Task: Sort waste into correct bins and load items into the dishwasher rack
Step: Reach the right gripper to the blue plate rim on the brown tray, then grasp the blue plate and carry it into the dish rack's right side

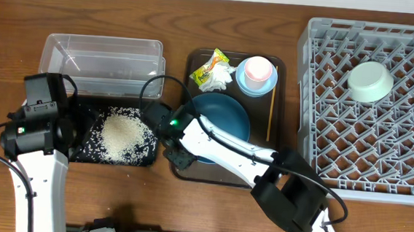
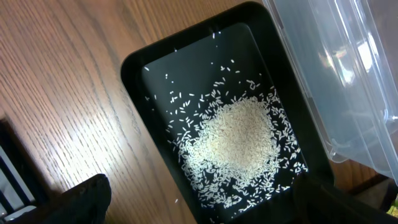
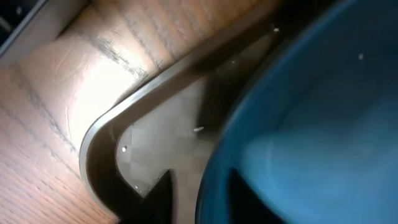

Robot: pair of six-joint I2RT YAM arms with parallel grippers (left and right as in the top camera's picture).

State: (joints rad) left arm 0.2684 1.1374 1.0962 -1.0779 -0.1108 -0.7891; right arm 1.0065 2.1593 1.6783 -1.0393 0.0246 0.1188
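Loose white rice (image 1: 122,134) lies heaped in the shallow black tray (image 1: 87,151), which stands in front of the clear tub (image 1: 101,65). In the left wrist view the rice (image 2: 239,143) covers only part of the black tray (image 2: 134,68). My left gripper (image 2: 205,208) is wide open and empty over the tray's near end. The dark blue dish (image 1: 225,117) sits on the brown serving tray. My right gripper (image 3: 202,186) is closing, one finger inside the dish (image 3: 311,124) and one outside its rim. The snack wrapper (image 1: 209,71), the tissue (image 1: 226,78), the pink cup (image 1: 257,70) in a mint bowl and the wooden stick (image 1: 271,109) lie behind.
The brown serving tray (image 1: 284,63) stands between the black tray and the grey dishwasher rack (image 1: 401,166). Another mint bowl (image 1: 370,81) rests in the rack. The clear tub (image 2: 336,74) touches the black tray's far side. A stray rice grain lies on the wood.
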